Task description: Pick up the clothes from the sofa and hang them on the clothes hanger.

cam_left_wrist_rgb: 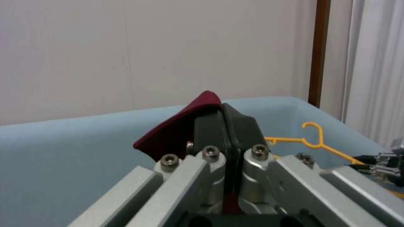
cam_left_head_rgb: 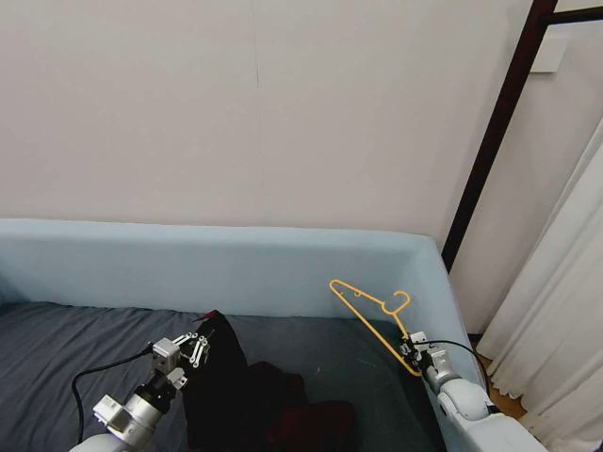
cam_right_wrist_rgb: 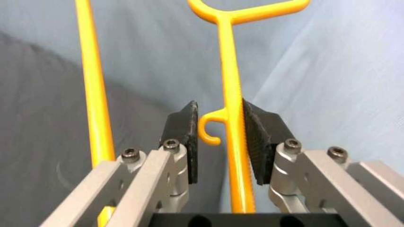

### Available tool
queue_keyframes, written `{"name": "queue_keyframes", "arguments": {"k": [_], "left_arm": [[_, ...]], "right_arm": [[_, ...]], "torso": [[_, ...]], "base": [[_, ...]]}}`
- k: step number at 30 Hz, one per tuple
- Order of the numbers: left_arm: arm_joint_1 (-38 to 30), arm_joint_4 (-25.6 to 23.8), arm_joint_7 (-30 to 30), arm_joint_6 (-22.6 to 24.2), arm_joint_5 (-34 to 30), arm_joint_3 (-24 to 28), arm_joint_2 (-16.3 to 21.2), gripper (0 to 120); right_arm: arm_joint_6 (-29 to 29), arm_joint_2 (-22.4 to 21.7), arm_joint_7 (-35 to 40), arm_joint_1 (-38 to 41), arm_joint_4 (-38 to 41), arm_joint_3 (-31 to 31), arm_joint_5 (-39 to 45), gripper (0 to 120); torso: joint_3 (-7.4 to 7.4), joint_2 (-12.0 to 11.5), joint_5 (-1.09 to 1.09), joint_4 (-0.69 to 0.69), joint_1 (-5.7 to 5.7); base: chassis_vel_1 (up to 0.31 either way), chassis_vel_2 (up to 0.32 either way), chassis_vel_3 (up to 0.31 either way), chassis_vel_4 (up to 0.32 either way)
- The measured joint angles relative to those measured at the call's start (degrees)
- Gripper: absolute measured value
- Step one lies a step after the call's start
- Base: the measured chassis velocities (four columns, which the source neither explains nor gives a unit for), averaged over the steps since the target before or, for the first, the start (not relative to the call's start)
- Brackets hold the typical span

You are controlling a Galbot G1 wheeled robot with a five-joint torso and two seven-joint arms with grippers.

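A dark red garment (cam_left_head_rgb: 240, 395) lies bunched on the sofa's grey seat (cam_left_head_rgb: 57, 344), with one corner lifted. My left gripper (cam_left_head_rgb: 202, 340) is shut on that raised corner. In the left wrist view the closed fingers (cam_left_wrist_rgb: 222, 117) pinch the red cloth (cam_left_wrist_rgb: 180, 125), which folds over them. My right gripper (cam_left_head_rgb: 411, 351) holds a yellow hanger (cam_left_head_rgb: 369, 309) in the air near the sofa's right armrest. In the right wrist view its pads (cam_right_wrist_rgb: 258, 137) clamp the hanger's bar (cam_right_wrist_rgb: 228, 71) and a small side hook. The hanger (cam_left_wrist_rgb: 311, 140) also shows in the left wrist view.
The light blue sofa back (cam_left_head_rgb: 236, 264) runs behind both arms, and its right armrest (cam_left_head_rgb: 443, 292) stands beside the right gripper. A dark vertical post (cam_left_head_rgb: 495, 122) and white curtains (cam_left_head_rgb: 565, 311) stand to the right. A plain wall (cam_left_head_rgb: 236, 104) rises behind.
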Motion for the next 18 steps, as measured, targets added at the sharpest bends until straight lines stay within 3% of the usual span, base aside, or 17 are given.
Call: {"name": "queue_keyframes", "arguments": {"k": [8,11,18], "left_arm": [[-0.2,0.5,-0.6,0.2,-0.4,-0.1,-0.3,0],[-0.1,0.1,-1.2,0.6,-1.3,-0.6,-0.4,0],[-0.1,-0.1,-2.7,1.4,-4.1,-1.7,0.3,0]], "right_arm": [[4.7,-2.8,7.9,-6.6,11.6,-0.1,-7.2,22],[8.0,-3.4,11.4,-8.9,17.4,0.1,-16.3,22],[13.4,-3.4,16.8,-11.2,21.5,0.3,-30.0,22]], "torso": [[0.0,0.0,0.0,0.01,0.0],[0.0,0.0,0.0,0.01,0.0],[0.0,0.0,-0.01,0.02,0.0]], "base": [[0.0,0.0,0.0,0.0],[0.0,0.0,0.0,0.0],[0.0,0.0,0.0,0.0]]}}
